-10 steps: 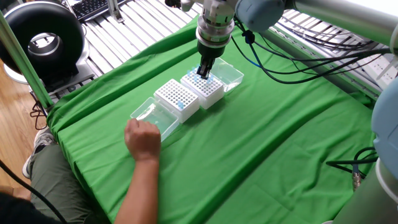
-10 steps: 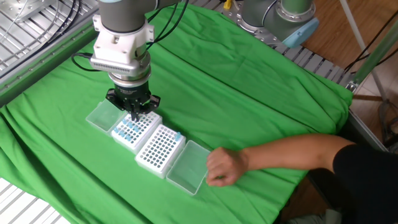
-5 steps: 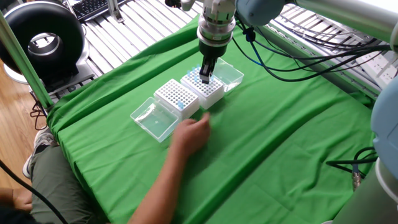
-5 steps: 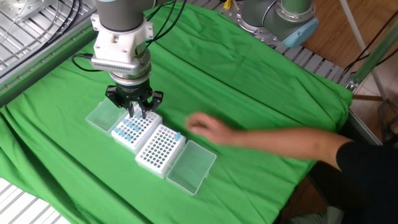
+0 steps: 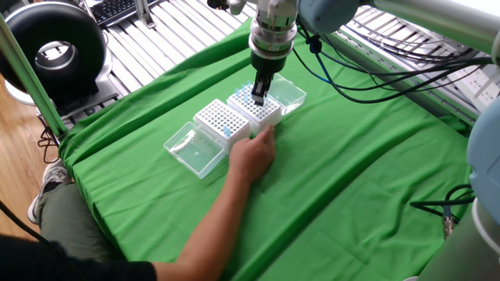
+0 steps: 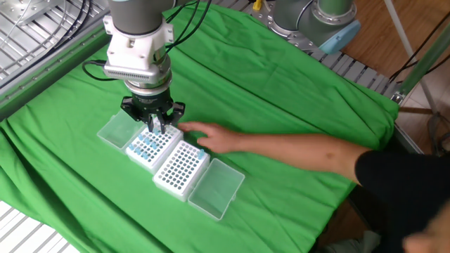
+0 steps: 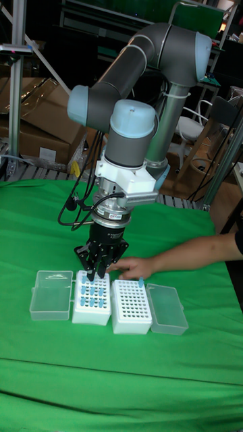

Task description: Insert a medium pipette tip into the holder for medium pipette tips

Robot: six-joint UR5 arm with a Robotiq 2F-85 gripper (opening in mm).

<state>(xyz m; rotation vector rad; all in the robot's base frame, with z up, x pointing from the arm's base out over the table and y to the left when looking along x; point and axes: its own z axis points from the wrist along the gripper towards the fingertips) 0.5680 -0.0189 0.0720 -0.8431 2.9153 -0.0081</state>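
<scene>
The gripper (image 6: 153, 128) is hovering over the tip box (image 6: 149, 147), fingers pinching a tip; a hand (image 5: 251, 154) is touching the box.

Green cloth (image 5: 351, 179), white tip boxes (image 5: 223, 121)

two pipette tip boxes sit side by side on the cloth-covered table (image 6: 295, 84), each with its lid lying open on its outer side. the robot's hand (image 7: 98, 268) hangs over the tip-filled box (image 7: 92, 298); the holder box (image 7: 131, 306) is just beside it. a person's hand (image 5: 253, 152) touches the filled box's side.
</scene>
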